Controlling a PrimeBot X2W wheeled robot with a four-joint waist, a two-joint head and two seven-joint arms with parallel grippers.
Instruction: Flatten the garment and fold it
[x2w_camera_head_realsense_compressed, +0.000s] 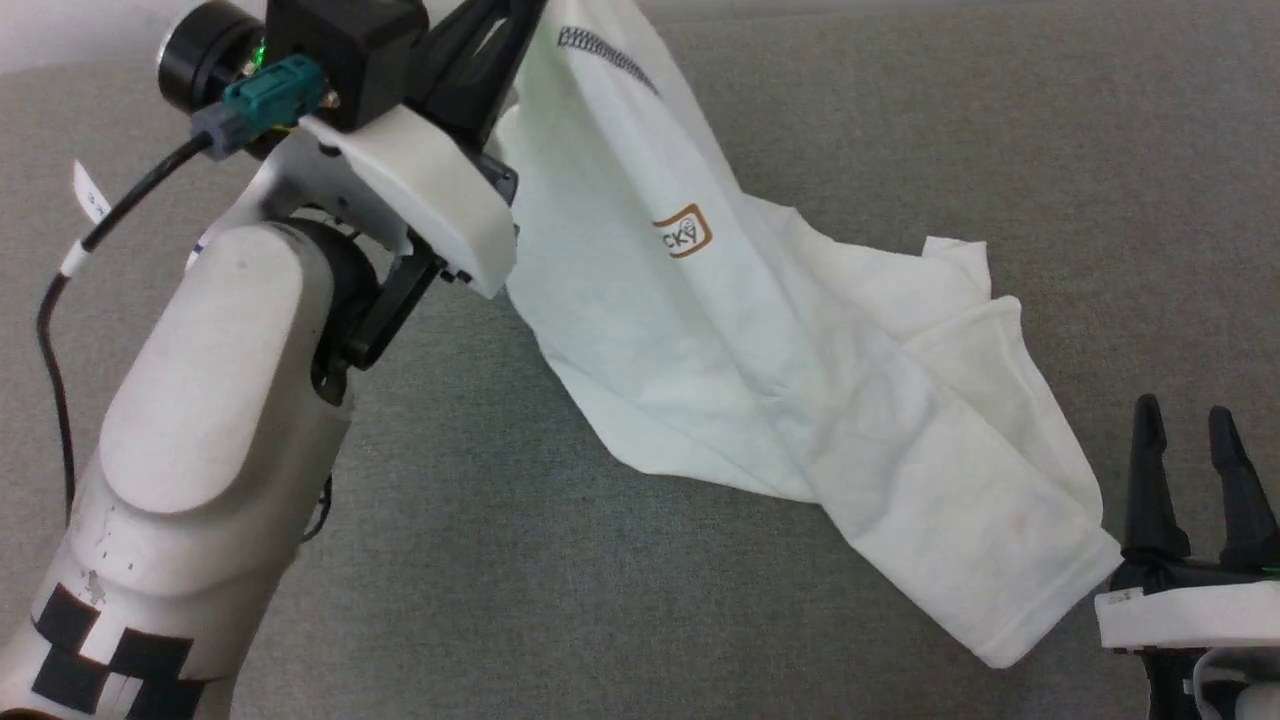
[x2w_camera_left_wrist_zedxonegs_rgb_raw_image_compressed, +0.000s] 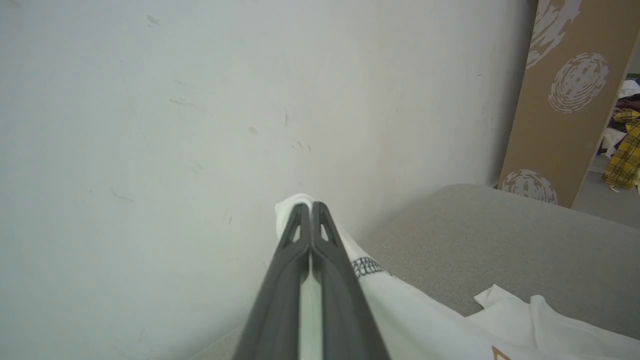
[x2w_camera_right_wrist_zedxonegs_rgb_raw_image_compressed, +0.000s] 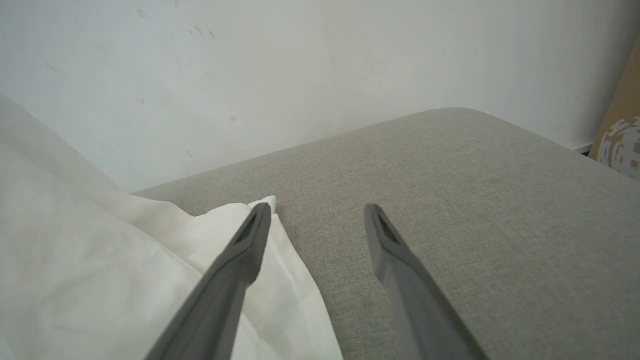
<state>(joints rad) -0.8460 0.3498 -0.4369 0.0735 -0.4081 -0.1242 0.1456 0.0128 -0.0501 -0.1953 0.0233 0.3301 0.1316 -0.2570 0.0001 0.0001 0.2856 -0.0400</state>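
The garment (x2w_camera_head_realsense_compressed: 760, 360) is a white thin shirt with dark zigzag stitching and a small brown-bordered chest patch. Its upper end is lifted off the grey surface while the lower end trails to the lower right. In the left wrist view my left gripper (x2w_camera_left_wrist_zedxonegs_rgb_raw_image_compressed: 311, 207) is shut on the garment (x2w_camera_left_wrist_zedxonegs_rgb_raw_image_compressed: 425, 325), with white cloth bunched past the tips. My right gripper (x2w_camera_head_realsense_compressed: 1190, 425) stands open at the lower right, just right of the cloth's low end. In the right wrist view the right gripper (x2w_camera_right_wrist_zedxonegs_rgb_raw_image_compressed: 317, 212) has nothing between its fingers, and the garment (x2w_camera_right_wrist_zedxonegs_rgb_raw_image_compressed: 100, 260) lies under the left finger.
A grey fabric surface (x2w_camera_head_realsense_compressed: 900, 120) spreads under everything, ending at a pale wall (x2w_camera_left_wrist_zedxonegs_rgb_raw_image_compressed: 200, 100). A brown patterned board (x2w_camera_left_wrist_zedxonegs_rgb_raw_image_compressed: 560, 110) leans past the surface's far corner, with clothes (x2w_camera_left_wrist_zedxonegs_rgb_raw_image_compressed: 625, 145) beyond it. My left arm (x2w_camera_head_realsense_compressed: 200, 400) rises across the left of the head view.
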